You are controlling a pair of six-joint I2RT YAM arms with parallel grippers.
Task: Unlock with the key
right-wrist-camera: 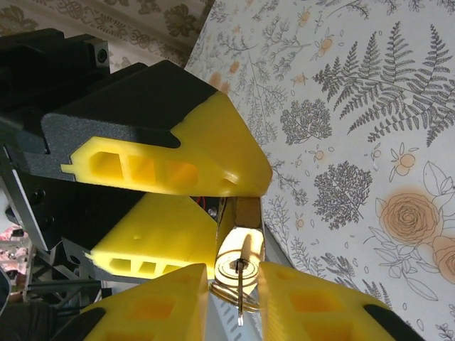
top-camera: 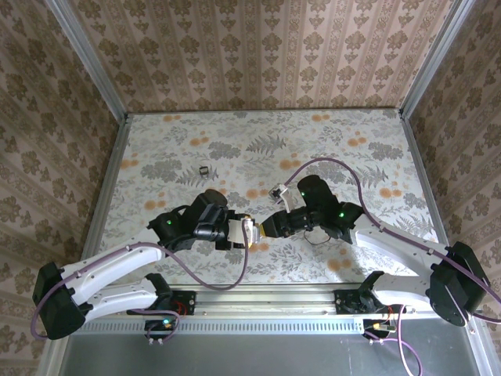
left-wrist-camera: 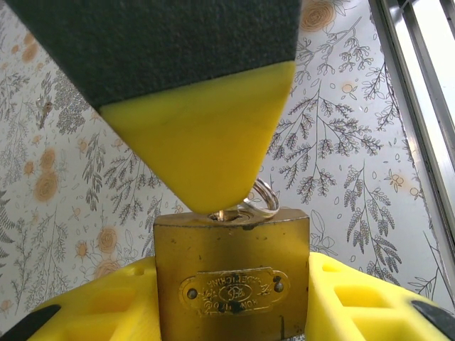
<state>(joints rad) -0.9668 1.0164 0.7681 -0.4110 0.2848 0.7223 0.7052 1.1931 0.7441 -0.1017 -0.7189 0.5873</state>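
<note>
The table (top-camera: pixel 337 149) is white, printed with grey ferns and orange blooms. The walls (top-camera: pixel 258 55) are brown with beige damask stripes. The padlock (left-wrist-camera: pixel 231 284) is brass-gold and the key (right-wrist-camera: pixel 241 284) dark silver. The fingers (left-wrist-camera: pixel 206 149) are yellow with black backs, and the cables (top-camera: pixel 333 160) are purple.

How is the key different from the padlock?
The padlock is a fat brass-gold block. The key is a thin silvery sliver, far smaller. The left gripper clamps the padlock in its jaws, while the key is plugged into the padlock and stands between the jaws of the right gripper. Both look like shiny metal.
</note>
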